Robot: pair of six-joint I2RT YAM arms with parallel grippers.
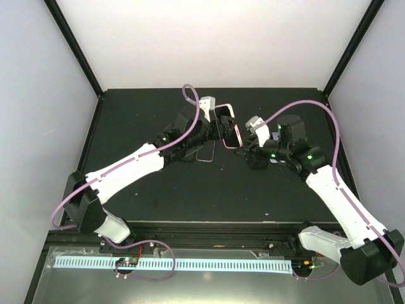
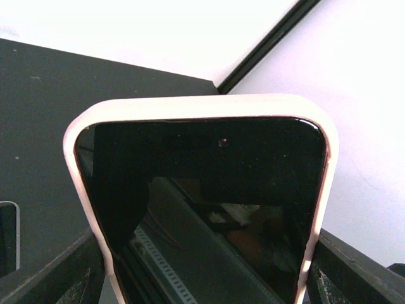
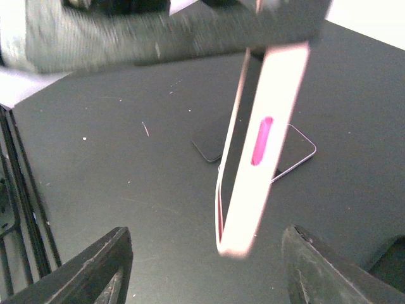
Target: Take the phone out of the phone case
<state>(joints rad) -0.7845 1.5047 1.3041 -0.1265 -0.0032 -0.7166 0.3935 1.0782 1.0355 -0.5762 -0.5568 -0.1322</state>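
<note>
A phone with a dark screen (image 2: 209, 190) sits inside a pale pink phone case (image 2: 202, 106) with a magenta side button (image 3: 262, 139). My left gripper (image 1: 218, 130) is shut on the case's sides and holds it up off the table, its fingers (image 2: 85, 269) pressed against both edges. In the top view the case (image 1: 229, 126) stands between the two arms. My right gripper (image 3: 205, 237) is open, with its fingers (image 3: 107, 266) either side of the case's lower end (image 3: 235, 240) and a gap to each.
A flat dark device with a silver rim (image 3: 297, 152) lies on the black table (image 1: 190, 190) under the raised case, also seen as a device outline (image 1: 205, 154) from above. White walls with black frame posts (image 1: 76, 47) close in the table.
</note>
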